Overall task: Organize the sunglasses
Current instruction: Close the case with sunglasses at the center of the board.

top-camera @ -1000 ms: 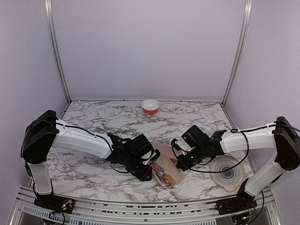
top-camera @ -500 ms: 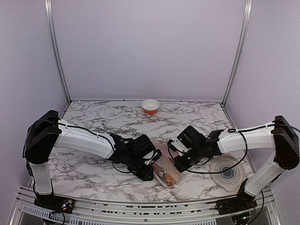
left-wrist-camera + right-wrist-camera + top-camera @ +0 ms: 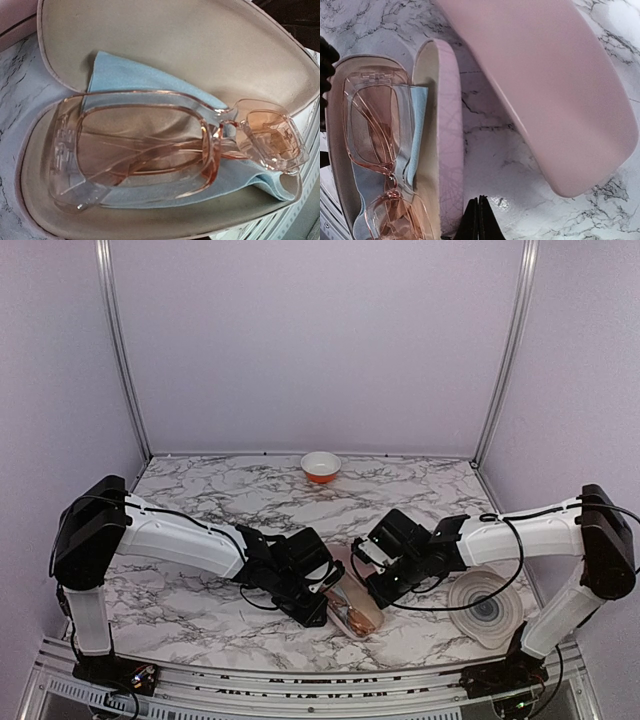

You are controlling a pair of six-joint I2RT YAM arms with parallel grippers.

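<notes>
Pinching shut on nothing, right claw [image 3: 479, 204] points down at marble [image 3: 495, 150], just beside open case [image 3: 446, 125]. Sunglasses [image 3: 150, 145], translucent pink frame, lie folded inside that case on blue cloth [image 3: 125, 80]. Closed case [image 3: 550, 90], pink, lies near on the far side. Left claw [image 3: 322, 596] sits at the open case's left edge, partly shut; cannot tell whether it grips the rim.

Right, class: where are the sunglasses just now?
The sunglasses lie on the light blue cloth inside the open pink case, at the front-centre of the table in the top view.
</notes>
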